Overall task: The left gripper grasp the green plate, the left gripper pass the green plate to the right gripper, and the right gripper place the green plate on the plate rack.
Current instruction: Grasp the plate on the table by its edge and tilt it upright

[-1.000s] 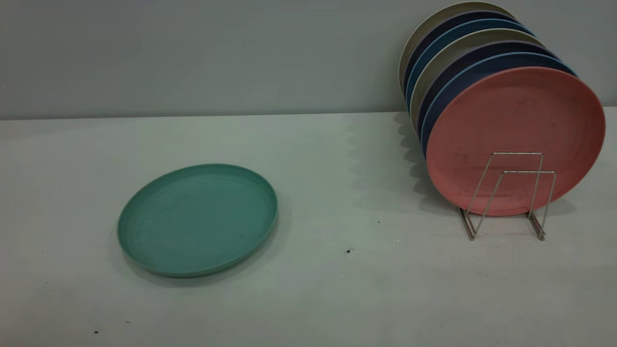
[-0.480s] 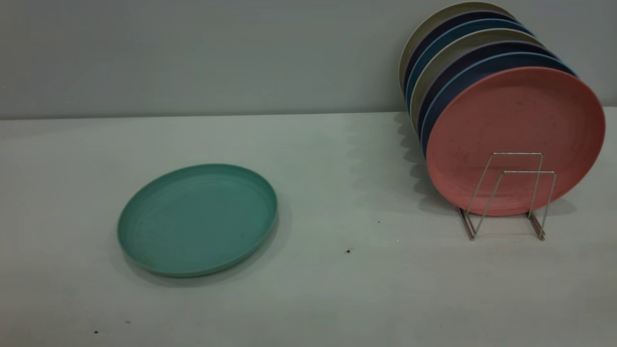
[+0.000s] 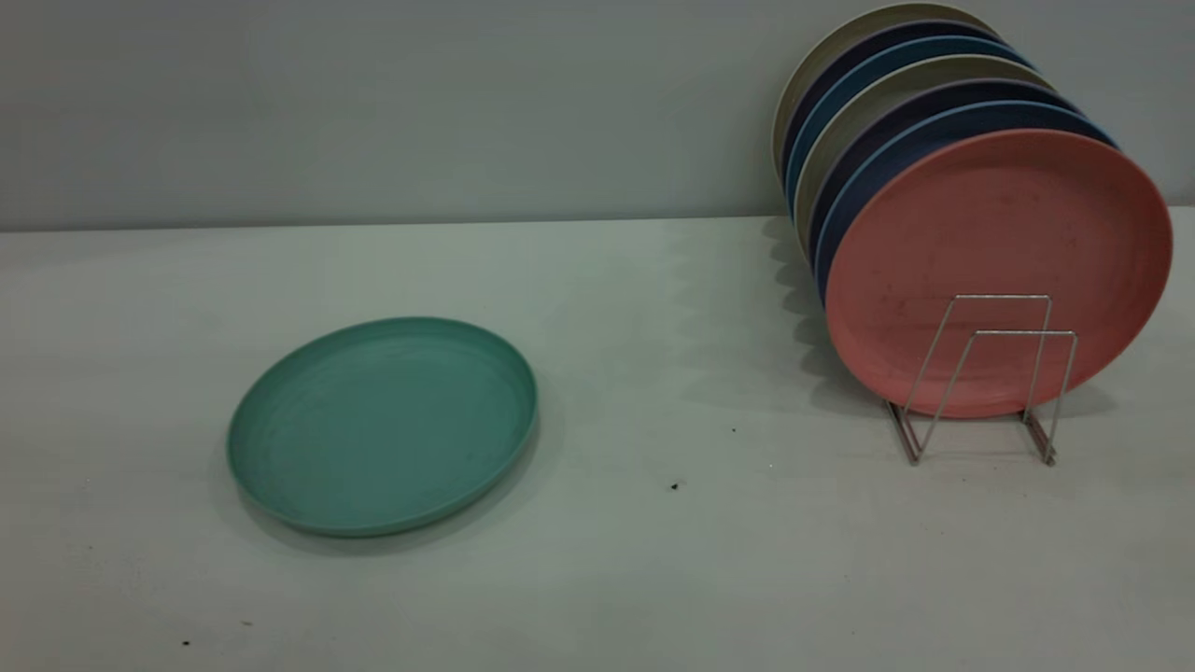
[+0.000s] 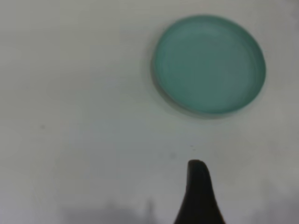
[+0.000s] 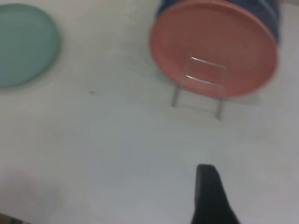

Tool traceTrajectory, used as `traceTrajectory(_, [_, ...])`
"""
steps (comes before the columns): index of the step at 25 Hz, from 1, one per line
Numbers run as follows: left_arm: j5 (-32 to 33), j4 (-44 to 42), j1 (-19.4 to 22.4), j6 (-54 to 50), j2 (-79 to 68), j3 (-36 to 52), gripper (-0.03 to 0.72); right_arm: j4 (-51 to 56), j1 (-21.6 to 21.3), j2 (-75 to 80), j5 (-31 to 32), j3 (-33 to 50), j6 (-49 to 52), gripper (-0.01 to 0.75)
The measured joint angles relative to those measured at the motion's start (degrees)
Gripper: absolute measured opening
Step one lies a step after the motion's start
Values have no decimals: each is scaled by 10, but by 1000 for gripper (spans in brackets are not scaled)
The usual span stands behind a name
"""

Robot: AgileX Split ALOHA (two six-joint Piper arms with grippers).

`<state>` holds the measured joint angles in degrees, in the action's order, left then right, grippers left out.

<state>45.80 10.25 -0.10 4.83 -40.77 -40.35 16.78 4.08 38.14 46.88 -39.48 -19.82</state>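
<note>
The green plate [image 3: 383, 425] lies flat on the white table at the left; it also shows in the left wrist view [image 4: 210, 64] and at the edge of the right wrist view [image 5: 23, 44]. The plate rack [image 3: 990, 383] stands at the right, its two front wire loops empty; it also shows in the right wrist view [image 5: 201, 86]. My left gripper [image 4: 198, 186] hangs well above the table, apart from the plate, holding nothing. My right gripper [image 5: 210, 191] hangs above the table short of the rack, holding nothing. Neither gripper shows in the exterior view.
A salmon-pink plate [image 3: 999, 271] stands upright in the rack, with several blue, dark and beige plates [image 3: 887, 93] behind it. A grey wall runs behind the table. Small dark specks [image 3: 674, 485] lie on the table between plate and rack.
</note>
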Motion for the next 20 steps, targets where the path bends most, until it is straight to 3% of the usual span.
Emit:
traceTrajectory(5, [-29, 23, 0, 1, -161, -46, 568, 155, 0, 112, -76, -2, -130, 481])
traceTrajectory(9, [-60, 24, 0, 1, -280, -85, 568, 306, 7, 208, -102, -2, -276, 481])
traceTrajectory(15, [-90, 24, 0, 15, -449, -141, 568, 488, 101, 341, -165, -2, -438, 481])
traceTrajectory(20, [-96, 28, 29, 43, -587, -202, 568, 615, 180, 445, -167, -25, -528, 481])
